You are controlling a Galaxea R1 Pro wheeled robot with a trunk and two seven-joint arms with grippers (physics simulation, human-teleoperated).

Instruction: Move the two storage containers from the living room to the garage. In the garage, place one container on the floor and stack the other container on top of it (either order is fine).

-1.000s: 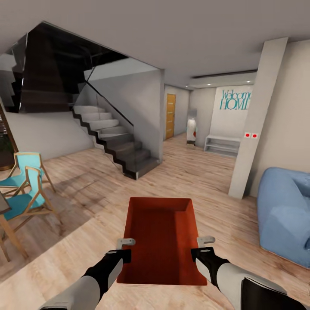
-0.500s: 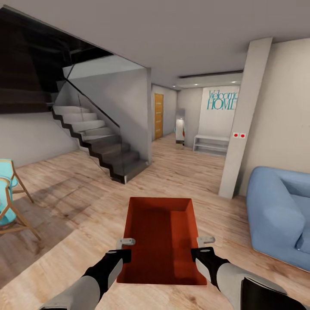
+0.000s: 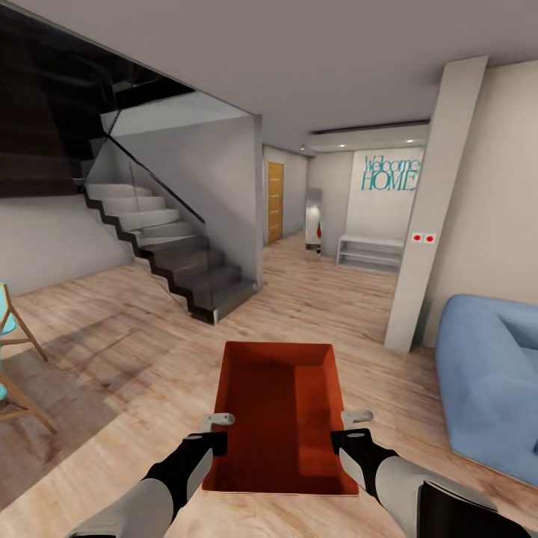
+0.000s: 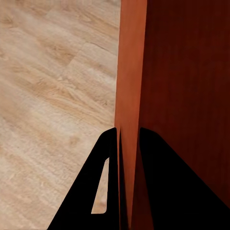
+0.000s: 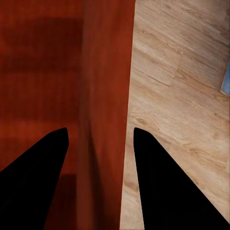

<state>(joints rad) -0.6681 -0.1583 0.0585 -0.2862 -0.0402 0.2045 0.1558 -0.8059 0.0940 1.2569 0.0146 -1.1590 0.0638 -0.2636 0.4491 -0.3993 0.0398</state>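
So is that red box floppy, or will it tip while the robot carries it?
Probably stiff: the storage container keeps straight walls though held just by its two long sides. It looks empty, so likely light. It seems level, with the left hand and right hand pinching opposite walls, so tipping seems unlikely.

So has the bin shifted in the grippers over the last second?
No. The container sits the same between the left gripper and right gripper; only the room scenery slid, so the camera moved.

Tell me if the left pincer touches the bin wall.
Touching: in the left wrist view, the left pincer has its fingers closed against the storage container's wall.
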